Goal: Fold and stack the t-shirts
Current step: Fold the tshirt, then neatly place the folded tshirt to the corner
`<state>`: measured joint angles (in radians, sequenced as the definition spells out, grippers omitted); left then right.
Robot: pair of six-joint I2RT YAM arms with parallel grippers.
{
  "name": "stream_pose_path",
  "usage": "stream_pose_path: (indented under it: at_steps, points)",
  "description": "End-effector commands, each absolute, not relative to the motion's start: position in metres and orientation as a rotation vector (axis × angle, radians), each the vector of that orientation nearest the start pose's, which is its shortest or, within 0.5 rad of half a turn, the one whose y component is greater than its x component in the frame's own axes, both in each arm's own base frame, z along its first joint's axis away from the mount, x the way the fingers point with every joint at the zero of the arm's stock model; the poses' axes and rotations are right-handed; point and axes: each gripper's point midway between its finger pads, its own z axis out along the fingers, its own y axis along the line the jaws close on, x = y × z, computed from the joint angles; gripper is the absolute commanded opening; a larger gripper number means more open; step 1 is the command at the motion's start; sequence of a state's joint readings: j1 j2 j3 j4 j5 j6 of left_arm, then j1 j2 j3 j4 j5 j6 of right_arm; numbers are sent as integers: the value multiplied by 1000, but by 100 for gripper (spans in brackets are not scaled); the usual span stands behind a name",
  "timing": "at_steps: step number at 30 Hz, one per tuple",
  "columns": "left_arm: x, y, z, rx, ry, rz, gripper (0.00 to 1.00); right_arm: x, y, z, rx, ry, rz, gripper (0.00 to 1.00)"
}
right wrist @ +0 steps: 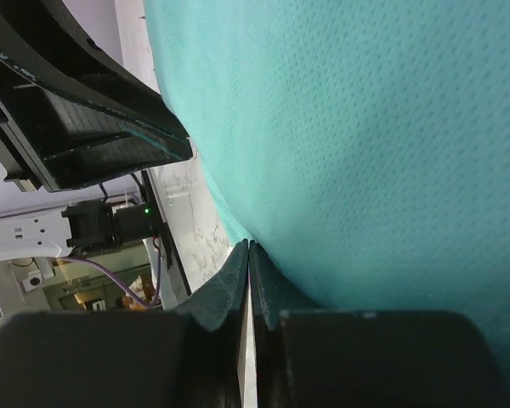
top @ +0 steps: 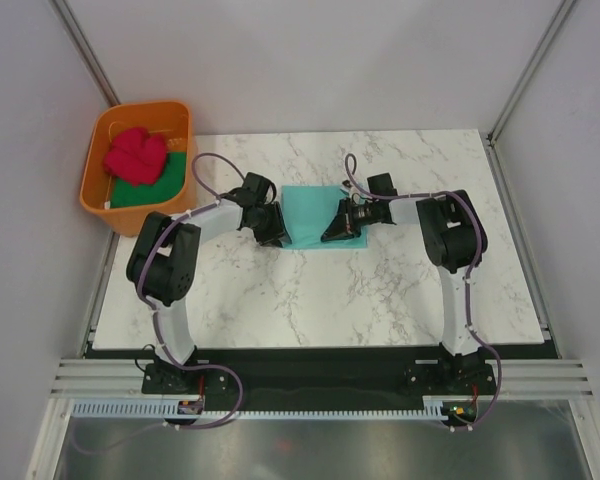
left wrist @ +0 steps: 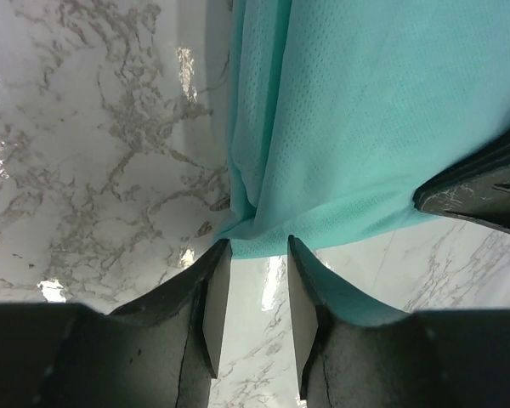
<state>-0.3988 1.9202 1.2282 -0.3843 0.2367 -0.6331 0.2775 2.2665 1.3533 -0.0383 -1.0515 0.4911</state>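
A teal t-shirt (top: 310,215) lies folded on the marble table (top: 310,290) between my two grippers. My left gripper (top: 272,236) is at its left edge. In the left wrist view its jaws (left wrist: 257,246) stand open with only bare marble between them, the tips just touching the hem of the teal t-shirt (left wrist: 357,127). My right gripper (top: 335,234) is at the shirt's right side. In the right wrist view it (right wrist: 249,245) is pressed shut right at the edge of the teal t-shirt (right wrist: 365,144), which drapes over one finger. A pinkish-red t-shirt (top: 137,155) and a dark green t-shirt (top: 170,170) lie crumpled in the tub.
An orange plastic tub (top: 140,110) stands off the table's back left corner. Metal frame posts (top: 525,80) and white walls close in the back and sides. My right gripper's finger (left wrist: 484,191) shows in the left wrist view, close to the left one.
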Motion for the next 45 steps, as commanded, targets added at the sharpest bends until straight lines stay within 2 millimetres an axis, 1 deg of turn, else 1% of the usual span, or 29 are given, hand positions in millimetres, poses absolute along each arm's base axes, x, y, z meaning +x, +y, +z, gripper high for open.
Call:
stream_pose_path:
  at_steps: [1, 2, 3, 4, 5, 6, 7, 8, 9, 11, 12, 13, 15, 16, 18, 21, 22, 23, 24, 25, 26, 27, 29, 33, 34, 36, 37, 41, 45]
  points:
    - [369, -204, 29, -303, 2718, -510, 42, 389, 268, 28, -244, 2493, 1529, 9]
    - [369, -204, 35, -303, 2716, -510, 42, 389, 268, 35, -239, 2489, 1531, 10]
    - [371, -202, 41, -296, 2707, -506, 42, 390, 268, 51, -255, 2461, 1529, 10]
    - [374, -202, 55, -287, 2676, -509, 42, 389, 269, 60, -263, 2450, 1533, 12]
    - [373, -200, 62, -283, 2672, -506, 42, 389, 269, 69, -267, 2439, 1525, 12]
    - [372, -200, 70, -270, 2663, -511, 42, 393, 267, 85, -276, 2410, 1488, 13]
    - [374, -201, 83, -257, 2638, -535, 42, 394, 263, 91, -258, 2418, 1465, 17]
    - [374, -203, 104, -242, 2597, -573, 42, 397, 259, 99, -247, 2408, 1444, 21]
    - [373, -204, 117, -222, 2573, -611, 43, 406, 254, 112, -234, 2382, 1370, 25]
    - [371, -209, 147, -195, 2519, -709, 44, 416, 238, 117, -190, 2389, 1244, 37]
    - [364, -217, 173, -117, 2468, -804, 45, 425, 230, 126, -202, 2365, 1155, 41]
    - [358, -225, 191, -59, 2440, -884, 48, 433, 217, 121, -164, 2386, 1046, 46]
    - [346, -230, 224, 39, 2359, -964, 51, 447, 204, 128, -179, 2367, 920, 53]
    - [337, -234, 236, 83, 2338, -1028, 52, 455, 191, 124, -151, 2380, 813, 54]
    - [323, -234, 255, 128, 2290, -1077, 53, 468, 177, 124, -166, 2372, 711, 57]
    - [310, -232, 260, 185, 2262, -1091, 62, 479, 163, 113, -198, 2393, 620, 60]
    - [302, -229, 259, 199, 2257, -1087, 83, 483, 156, 107, -207, 2407, 570, 60]
    - [299, -227, 259, 211, 2248, -1081, 87, 486, 153, 95, -204, 2433, 551, 61]
    - [293, -224, 255, 231, 2247, -1066, 89, 491, 149, 96, -204, 2437, 547, 61]
    - [290, -223, 253, 239, 2247, -1059, 90, 495, 148, 93, -221, 2444, 549, 61]
    - [288, -221, 250, 246, 2247, -1053, 90, 496, 150, 80, -231, 2470, 577, 62]
    - [284, -219, 241, 260, 2260, -1045, 90, 502, 150, 83, -241, 2462, 587, 63]
    - [278, -215, 236, 289, 2255, -1024, 90, 506, 154, 71, -266, 2472, 612, 64]
    - [274, -204, 210, 261, 2303, -946, 89, 509, 155, 45, -270, 2514, 621, 63]
    - [274, -202, 207, 251, 2307, -931, 89, 508, 155, 34, -268, 2534, 620, 63]
    - [271, -200, 201, 244, 2319, -919, 88, 507, 161, 30, -286, 2535, 669, 62]
    - [271, -200, 202, 237, 2317, -923, 88, 503, 165, 22, -296, 2547, 697, 62]
    - [271, -198, 200, 224, 2318, -911, 88, 497, 173, 10, -315, 2569, 706, 58]
    - [273, -197, 201, 215, 2316, -904, 87, 491, 174, 1, -319, 2589, 702, 54]
